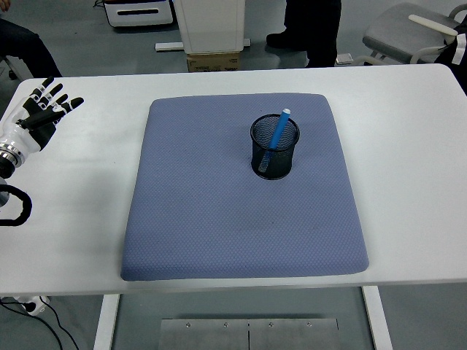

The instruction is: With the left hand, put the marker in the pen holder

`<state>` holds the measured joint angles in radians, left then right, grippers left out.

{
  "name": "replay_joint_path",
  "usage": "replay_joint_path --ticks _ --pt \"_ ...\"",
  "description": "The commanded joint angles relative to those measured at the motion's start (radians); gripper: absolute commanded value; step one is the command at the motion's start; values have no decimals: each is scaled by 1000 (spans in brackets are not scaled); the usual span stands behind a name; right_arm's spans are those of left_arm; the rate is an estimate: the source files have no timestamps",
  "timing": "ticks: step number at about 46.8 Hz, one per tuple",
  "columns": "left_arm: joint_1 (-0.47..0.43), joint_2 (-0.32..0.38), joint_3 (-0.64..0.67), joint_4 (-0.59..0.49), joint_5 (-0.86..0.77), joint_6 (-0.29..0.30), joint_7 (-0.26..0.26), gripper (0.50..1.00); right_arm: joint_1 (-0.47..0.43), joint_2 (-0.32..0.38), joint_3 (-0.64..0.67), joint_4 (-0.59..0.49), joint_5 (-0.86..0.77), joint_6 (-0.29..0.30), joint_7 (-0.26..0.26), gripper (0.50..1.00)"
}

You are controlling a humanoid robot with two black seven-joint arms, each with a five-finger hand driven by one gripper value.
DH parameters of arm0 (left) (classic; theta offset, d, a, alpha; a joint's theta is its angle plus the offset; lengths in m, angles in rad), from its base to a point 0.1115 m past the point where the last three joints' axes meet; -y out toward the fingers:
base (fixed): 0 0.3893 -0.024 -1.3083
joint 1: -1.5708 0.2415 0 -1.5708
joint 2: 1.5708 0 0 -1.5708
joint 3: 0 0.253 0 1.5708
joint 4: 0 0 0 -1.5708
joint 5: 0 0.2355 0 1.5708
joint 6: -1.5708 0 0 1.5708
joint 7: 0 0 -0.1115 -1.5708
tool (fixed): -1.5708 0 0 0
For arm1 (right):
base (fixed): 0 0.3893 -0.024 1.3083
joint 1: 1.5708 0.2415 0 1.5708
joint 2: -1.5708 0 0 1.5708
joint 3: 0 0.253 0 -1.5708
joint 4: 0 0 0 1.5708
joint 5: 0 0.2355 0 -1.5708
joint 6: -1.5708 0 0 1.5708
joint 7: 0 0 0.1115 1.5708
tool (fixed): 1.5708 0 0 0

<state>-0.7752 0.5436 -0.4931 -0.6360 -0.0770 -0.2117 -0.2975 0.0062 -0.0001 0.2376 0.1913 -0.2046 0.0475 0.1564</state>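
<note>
A robotics lab or test workspace, seen from above. A plain white table (pixel 408 146) on white metal legs stands on a smooth grey floor. A blue-grey textured mat (pixel 219 211) lies square on the tabletop, like a marked work area. At the left edge, a black and white robot hand (pixel 40 117) with a looped black cable (pixel 14 211) reaches over the table. Behind the table stand a white equipment cabinet (pixel 211 25), a cardboard box (pixel 213 62), a grey padded chair (pixel 405 29), and the legs of a person (pixel 314 29) in dark trousers.
</note>
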Motion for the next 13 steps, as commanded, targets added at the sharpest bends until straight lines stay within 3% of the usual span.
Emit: replay_joint_path --ticks 1,13 --pt "7 1 -1 1 0 0 0 1000 0 0 -1 5 1 0 -1 1000" --pt "25 -2 -2 1 0 0 0 1000 0 0 -4 0 -4 -5 0 1000"
